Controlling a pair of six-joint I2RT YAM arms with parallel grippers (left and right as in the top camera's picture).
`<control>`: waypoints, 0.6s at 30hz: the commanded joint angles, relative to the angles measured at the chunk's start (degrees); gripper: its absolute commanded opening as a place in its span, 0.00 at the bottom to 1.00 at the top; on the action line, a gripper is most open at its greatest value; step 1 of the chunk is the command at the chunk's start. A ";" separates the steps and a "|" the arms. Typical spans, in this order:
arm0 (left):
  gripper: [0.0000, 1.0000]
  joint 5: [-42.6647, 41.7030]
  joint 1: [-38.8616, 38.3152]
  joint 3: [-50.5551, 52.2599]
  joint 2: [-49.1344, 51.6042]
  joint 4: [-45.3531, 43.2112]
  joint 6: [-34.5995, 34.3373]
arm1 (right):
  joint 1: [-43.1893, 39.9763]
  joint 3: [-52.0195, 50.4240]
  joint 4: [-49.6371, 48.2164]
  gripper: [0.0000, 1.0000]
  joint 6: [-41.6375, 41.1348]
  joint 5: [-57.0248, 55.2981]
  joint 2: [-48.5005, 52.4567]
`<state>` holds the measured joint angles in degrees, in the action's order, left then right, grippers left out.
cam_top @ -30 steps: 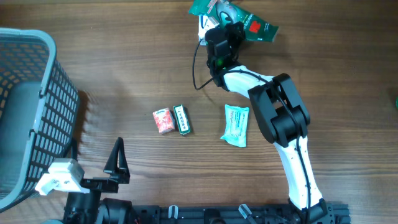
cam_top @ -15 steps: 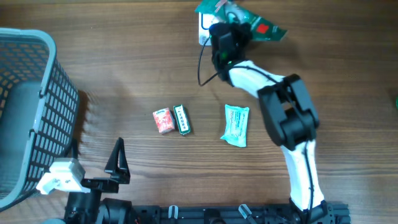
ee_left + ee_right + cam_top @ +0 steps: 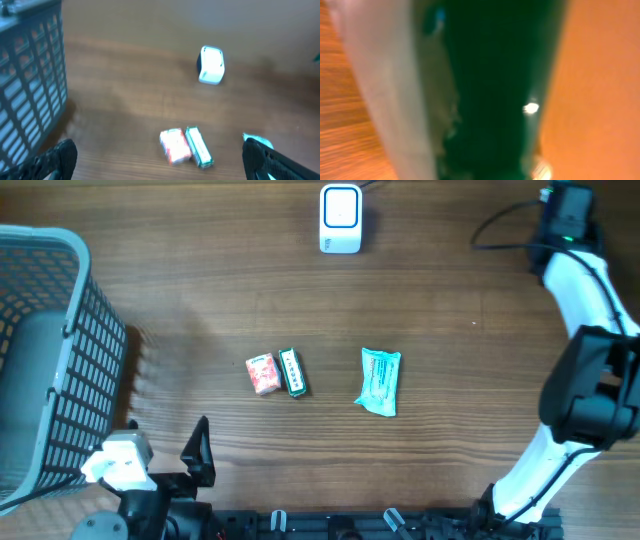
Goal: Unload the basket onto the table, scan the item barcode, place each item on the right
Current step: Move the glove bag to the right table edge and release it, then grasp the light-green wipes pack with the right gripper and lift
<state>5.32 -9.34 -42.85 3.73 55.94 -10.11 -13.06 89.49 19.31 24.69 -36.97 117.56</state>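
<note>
The white scanner (image 3: pixel 340 218) stands at the table's far edge, also visible in the left wrist view as the scanner (image 3: pixel 211 65). My right arm (image 3: pixel 570 250) reaches into the far right corner, and its fingers lie near the top edge of the overhead view. A blurred dark green packet (image 3: pixel 490 100) fills the right wrist view close to the camera, and the right gripper is shut on it. My left gripper (image 3: pixel 161 167) is open at the near left, well above the table, with nothing between its fingers.
A red packet (image 3: pixel 263 373), a green-and-white box (image 3: pixel 292 372) and a teal pouch (image 3: pixel 380 381) lie mid-table. A grey mesh basket (image 3: pixel 100 330) stands at the left edge. The right arm's black cable (image 3: pixel 500 225) hangs near the far right.
My right arm has swung from over the scanner to the far right corner, carrying the green packet. The left gripper shifted slightly.
</note>
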 commanded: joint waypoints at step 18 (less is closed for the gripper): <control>1.00 0.76 0.20 0.22 -0.46 7.78 0.72 | 37.70 -0.76 33.46 0.99 -46.27 24.33 -21.14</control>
<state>5.52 -9.34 -42.68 3.73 63.90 -10.11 15.79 89.47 49.28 -16.45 -11.84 94.74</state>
